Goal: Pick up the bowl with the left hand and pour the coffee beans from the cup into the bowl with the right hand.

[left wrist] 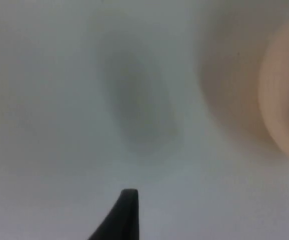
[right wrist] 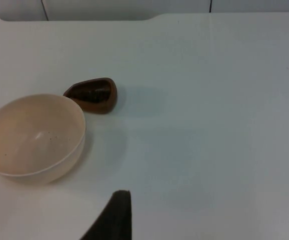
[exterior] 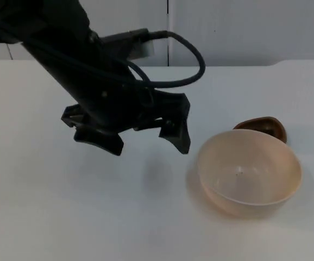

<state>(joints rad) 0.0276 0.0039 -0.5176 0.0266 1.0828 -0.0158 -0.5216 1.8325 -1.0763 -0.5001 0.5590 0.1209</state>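
We see the left gripper (exterior: 146, 141) hovering with fingers spread wide above the table (exterior: 48, 206), just beside the empty bowl (exterior: 249, 173), the brown cup (exterior: 265, 128) touching behind it.

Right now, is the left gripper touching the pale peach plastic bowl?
Apart. The top view shows white table between the open left gripper and the pale peach plastic bowl.
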